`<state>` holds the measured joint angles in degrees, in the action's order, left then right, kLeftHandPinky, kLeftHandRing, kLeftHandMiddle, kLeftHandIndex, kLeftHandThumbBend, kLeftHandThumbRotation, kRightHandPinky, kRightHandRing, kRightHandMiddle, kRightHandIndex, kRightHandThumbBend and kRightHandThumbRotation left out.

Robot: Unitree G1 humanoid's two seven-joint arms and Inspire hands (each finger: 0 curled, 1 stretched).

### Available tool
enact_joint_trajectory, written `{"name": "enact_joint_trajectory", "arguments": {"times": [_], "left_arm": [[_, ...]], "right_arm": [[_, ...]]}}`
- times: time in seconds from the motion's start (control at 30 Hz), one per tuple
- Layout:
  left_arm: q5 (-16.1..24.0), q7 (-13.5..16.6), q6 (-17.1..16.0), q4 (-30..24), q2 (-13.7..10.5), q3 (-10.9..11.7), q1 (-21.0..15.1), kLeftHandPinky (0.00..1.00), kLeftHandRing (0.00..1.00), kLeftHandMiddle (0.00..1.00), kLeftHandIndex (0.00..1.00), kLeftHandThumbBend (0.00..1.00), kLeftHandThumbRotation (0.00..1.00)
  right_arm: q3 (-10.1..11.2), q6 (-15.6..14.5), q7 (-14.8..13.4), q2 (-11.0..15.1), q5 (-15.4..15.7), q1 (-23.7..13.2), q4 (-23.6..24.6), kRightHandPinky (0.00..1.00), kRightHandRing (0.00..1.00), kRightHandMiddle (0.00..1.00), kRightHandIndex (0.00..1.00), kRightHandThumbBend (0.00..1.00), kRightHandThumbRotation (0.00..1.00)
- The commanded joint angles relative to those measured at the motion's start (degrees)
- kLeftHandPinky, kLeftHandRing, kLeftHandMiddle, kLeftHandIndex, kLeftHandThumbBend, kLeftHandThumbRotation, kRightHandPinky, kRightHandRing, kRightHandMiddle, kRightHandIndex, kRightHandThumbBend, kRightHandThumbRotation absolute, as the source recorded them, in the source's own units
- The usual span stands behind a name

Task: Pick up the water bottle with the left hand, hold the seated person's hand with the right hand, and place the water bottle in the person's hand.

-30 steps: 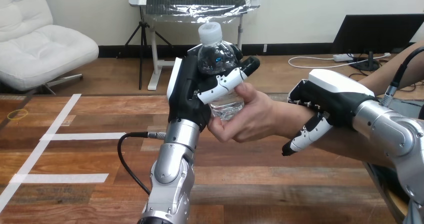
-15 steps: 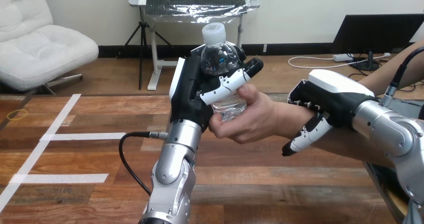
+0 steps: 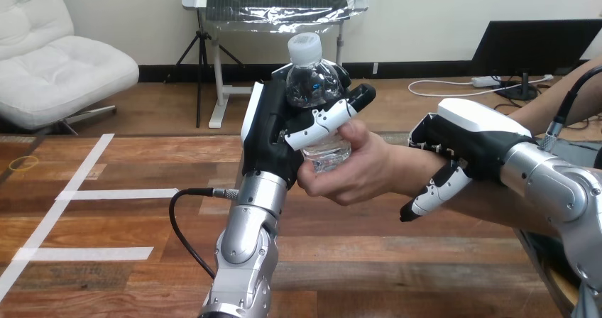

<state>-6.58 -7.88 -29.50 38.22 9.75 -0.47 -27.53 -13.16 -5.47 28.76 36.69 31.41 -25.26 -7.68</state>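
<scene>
A clear water bottle (image 3: 314, 91) with a white cap stands upright above the table's middle. My left hand (image 3: 273, 137) is shut on it, fingers and thumb wrapped round its body. The person's hand (image 3: 355, 169) reaches in from the right and curls round the bottle's lower part, touching my thumb. My right hand (image 3: 465, 144) lies over the person's wrist (image 3: 412, 169), its fingers curled down round the far and near sides of it.
The wooden table (image 3: 128, 261) carries white tape lines (image 3: 71, 197) at the left. A black cable (image 3: 184, 218) loops beside my left forearm. A yellow ring (image 3: 23, 163) lies at the far left edge.
My left hand and the bottle have stayed in nearly the same place. My right hand has stayed on the wrist.
</scene>
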Motion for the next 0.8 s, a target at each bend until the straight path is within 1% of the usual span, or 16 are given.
{"name": "enact_joint_trajectory", "arguments": {"times": [0.0,0.2,0.33,0.43,0.47,0.5,0.63,0.77], "left_arm": [[-0.4,-1.7,0.0,-1.3,3.8,-2.2,-0.1,0.25,0.29,0.33,0.35,0.68,0.00],[-0.2,-1.8,-0.4,-1.2,3.5,-2.1,-0.2,0.25,0.29,0.33,0.35,0.67,0.00],[-0.6,-2.5,-0.3,-1.1,3.1,-2.0,-0.2,0.26,0.30,0.34,0.36,0.67,0.00],[0.0,-2.7,0.1,-1.2,2.5,-2.2,-0.1,0.28,0.32,0.37,0.39,0.67,0.07],[0.4,-2.6,0.2,-1.3,2.2,-2.4,-0.1,0.29,0.35,0.39,0.40,0.68,0.13],[0.6,-2.6,0.3,-1.4,2.1,-2.5,-0.1,0.32,0.38,0.43,0.43,0.70,0.21],[1.2,-2.7,0.9,-1.7,1.4,-2.5,0.1,0.36,0.45,0.51,0.50,0.74,0.36],[1.7,-2.4,1.1,-1.9,1.0,-2.4,0.3,0.41,0.52,0.58,0.56,0.79,0.49]], "right_arm": [[1.2,-0.5,-0.3,0.3,-0.4,-3.3,0.5,0.23,0.30,0.37,0.37,0.89,0.17],[1.3,-0.1,-0.3,0.4,-0.7,-3.1,0.2,0.24,0.31,0.38,0.38,0.89,0.17],[1.5,0.2,-0.3,0.5,-1.0,-2.9,0.2,0.24,0.31,0.38,0.38,0.89,0.16],[1.5,0.5,-0.2,0.6,-1.3,-2.7,0.2,0.24,0.31,0.38,0.38,0.89,0.16],[1.6,0.7,-0.1,0.7,-1.4,-2.7,0.2,0.24,0.31,0.38,0.38,0.89,0.17],[1.6,0.7,0.0,0.7,-1.5,-2.7,0.2,0.25,0.31,0.38,0.39,0.89,0.17],[1.2,1.0,0.9,1.4,-1.3,-2.7,0.4,0.25,0.32,0.39,0.40,0.88,0.20],[0.6,2.0,1.9,2.4,-0.9,-2.8,0.5,0.26,0.34,0.42,0.43,0.89,0.26]]}}
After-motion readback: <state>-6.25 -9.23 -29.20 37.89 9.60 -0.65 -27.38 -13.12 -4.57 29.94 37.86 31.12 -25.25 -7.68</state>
